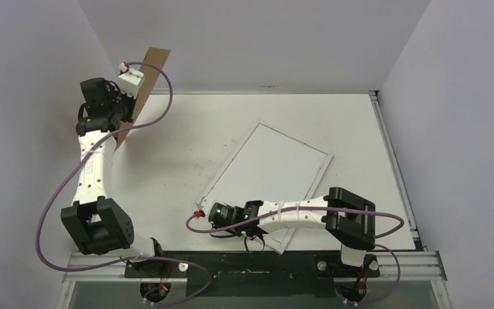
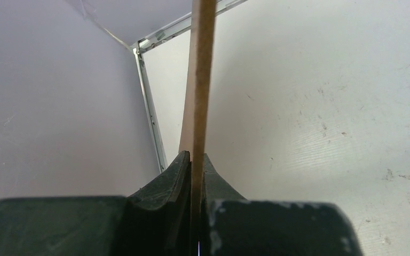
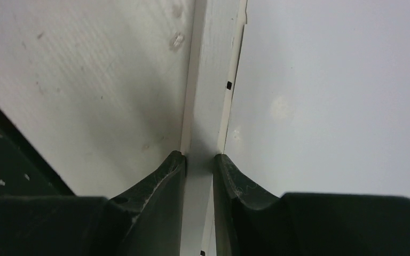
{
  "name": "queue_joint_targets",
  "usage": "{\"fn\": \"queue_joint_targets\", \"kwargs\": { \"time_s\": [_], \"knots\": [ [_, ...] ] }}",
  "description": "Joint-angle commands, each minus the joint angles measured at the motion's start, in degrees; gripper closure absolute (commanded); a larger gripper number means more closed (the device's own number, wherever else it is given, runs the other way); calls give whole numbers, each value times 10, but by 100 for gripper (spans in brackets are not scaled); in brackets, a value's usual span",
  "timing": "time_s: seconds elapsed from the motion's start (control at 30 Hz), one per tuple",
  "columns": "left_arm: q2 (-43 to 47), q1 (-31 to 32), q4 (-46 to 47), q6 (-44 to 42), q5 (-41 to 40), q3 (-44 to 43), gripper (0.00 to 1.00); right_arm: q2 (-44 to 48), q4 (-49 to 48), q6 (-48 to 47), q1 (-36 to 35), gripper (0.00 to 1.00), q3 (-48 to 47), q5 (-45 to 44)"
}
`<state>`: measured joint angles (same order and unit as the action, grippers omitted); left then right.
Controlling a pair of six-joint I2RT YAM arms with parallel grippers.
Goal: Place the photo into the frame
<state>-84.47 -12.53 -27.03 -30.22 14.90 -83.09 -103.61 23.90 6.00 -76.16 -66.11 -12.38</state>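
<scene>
The white frame (image 1: 267, 167) lies flat and slanted in the middle of the table, its inner face plain white. My right gripper (image 1: 201, 212) is at the frame's near left corner. In the right wrist view the right gripper (image 3: 198, 156) is shut on the frame's thin white edge (image 3: 208, 80), one finger on each side. At the far left my left gripper (image 1: 126, 108) holds a brown cardboard backing board (image 1: 146, 77) raised on edge against the wall. The left gripper (image 2: 196, 154) is shut on that board (image 2: 200, 80). The photo is out of view.
Grey walls close in the table (image 1: 186, 129) on the left, back and right. A metal rail (image 1: 392, 161) runs along the right edge and another (image 2: 152, 122) along the left. The black mounting strip (image 1: 244, 261) lies at the near edge.
</scene>
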Motion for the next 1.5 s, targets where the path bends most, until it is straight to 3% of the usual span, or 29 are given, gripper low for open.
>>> {"fn": "queue_joint_targets", "kwargs": {
  "time_s": [0.0,0.23,0.4,0.5,0.6,0.7,0.9,1.17,1.47],
  "knots": [
    [-22,-2,-94,60,35,-2,100,61,25,-48,-14,93,17,15],
    [-25,35,-113,68,54,22,100,97,43,-10,7,44,-12,36],
    [-38,56,-112,100,65,28,100,169,28,56,37,21,-26,33],
    [-40,71,-106,111,66,38,100,221,22,159,81,10,-1,-2],
    [-39,92,-91,117,61,53,100,268,47,261,130,8,33,-57],
    [-47,109,-73,124,54,68,100,289,144,371,175,8,50,-139],
    [-98,121,-40,162,65,92,100,328,242,506,240,7,90,-185],
    [-139,164,-2,183,58,134,100,379,282,571,289,7,133,-185],
    [-197,193,1,189,47,141,100,403,219,553,370,7,197,-124]
  ]
}}
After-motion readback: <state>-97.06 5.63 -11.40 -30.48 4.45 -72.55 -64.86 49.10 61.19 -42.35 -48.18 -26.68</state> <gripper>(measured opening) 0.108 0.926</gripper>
